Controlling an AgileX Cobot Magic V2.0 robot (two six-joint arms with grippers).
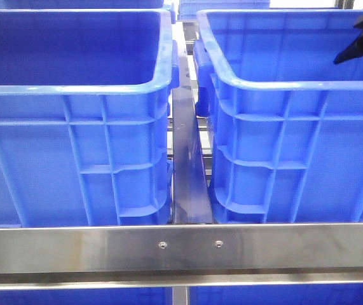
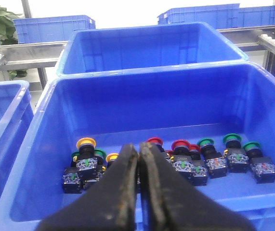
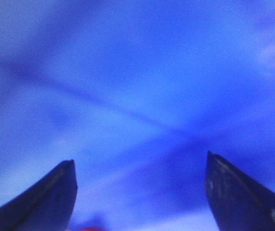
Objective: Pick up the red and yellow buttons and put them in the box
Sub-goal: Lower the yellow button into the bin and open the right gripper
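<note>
Red and yellow buttons lie in a row on the floor of a blue crate (image 2: 151,106) in the left wrist view: a yellow-capped one (image 2: 86,143), a second yellow (image 2: 112,157), and red caps (image 2: 154,141) (image 2: 180,145), each on a black body. Above that crate's near side my left gripper (image 2: 138,147) is shut with nothing in it. My right gripper (image 3: 140,158) is wide open, close over a blurred blue surface, with a scrap of red (image 3: 91,227) at the frame edge. Its black fingers (image 1: 359,44) show inside the right crate (image 1: 283,140). Which crate is the box I cannot tell.
Green-capped buttons (image 2: 205,142) (image 2: 232,138) (image 2: 252,145) sit among the red ones. An empty blue crate (image 2: 142,48) stands behind the buttons crate. In the front view the left crate (image 1: 73,152) and the right crate stand behind a steel rail (image 1: 181,244), a narrow gap between them.
</note>
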